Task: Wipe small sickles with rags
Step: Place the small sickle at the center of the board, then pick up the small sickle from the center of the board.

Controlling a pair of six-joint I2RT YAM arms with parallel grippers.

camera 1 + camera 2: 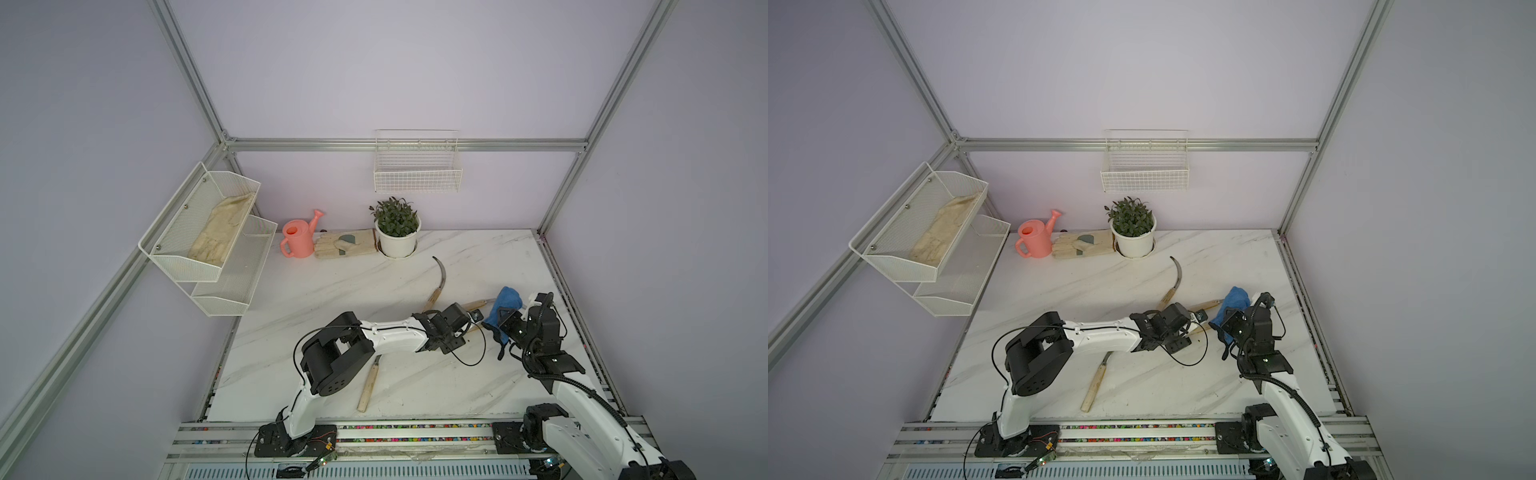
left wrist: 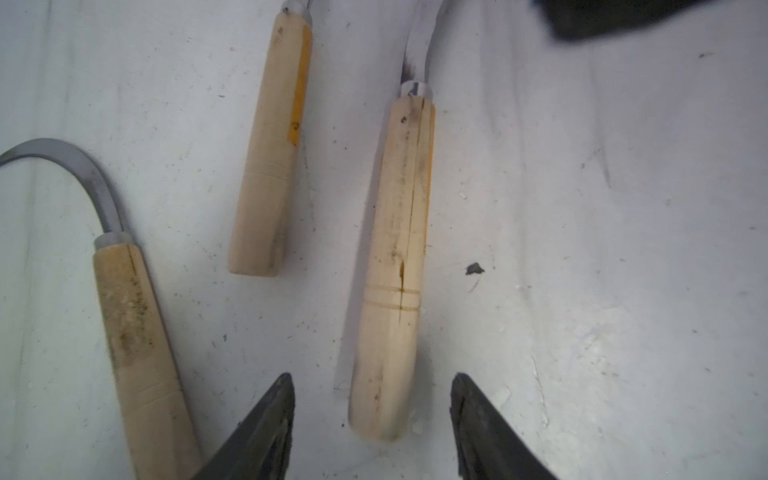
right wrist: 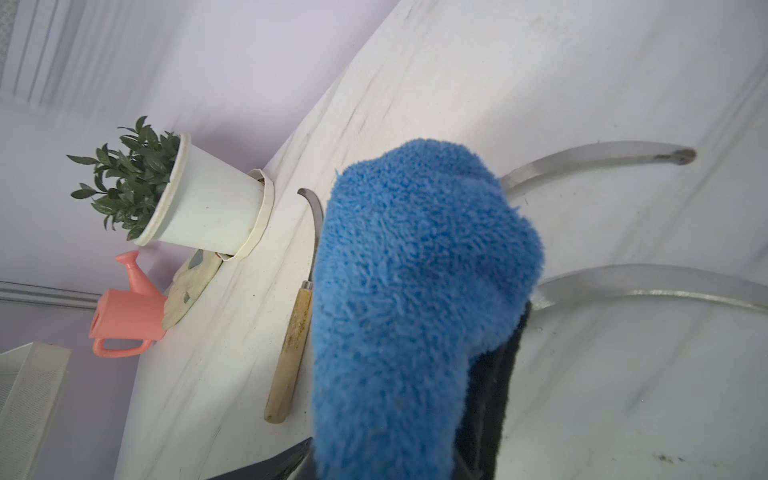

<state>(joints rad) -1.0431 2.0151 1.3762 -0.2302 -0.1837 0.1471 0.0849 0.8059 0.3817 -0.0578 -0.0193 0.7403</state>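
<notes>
Several small sickles with pale wooden handles lie on the marble table (image 1: 324, 299). One sickle (image 1: 439, 279) lies beyond the left arm, and another sickle (image 1: 369, 386) lies near the front edge. In the left wrist view my left gripper (image 2: 372, 382) is open, its jaws standing either side of a handle's end (image 2: 395, 270) without touching it. Two more handles (image 2: 137, 332) (image 2: 270, 166) lie beside it. My right gripper (image 1: 508, 319) is shut on the blue fluffy rag (image 1: 505, 303) (image 3: 415, 291), which hangs over two curved blades (image 3: 602, 160) (image 3: 665, 286).
At the back of the table stand a potted plant (image 1: 397, 232), a pink watering can (image 1: 299, 239) and a beige glove (image 1: 345, 243). A wire basket (image 1: 417, 166) hangs on the back wall. A two-tier mesh shelf (image 1: 208, 241) on the left holds another glove.
</notes>
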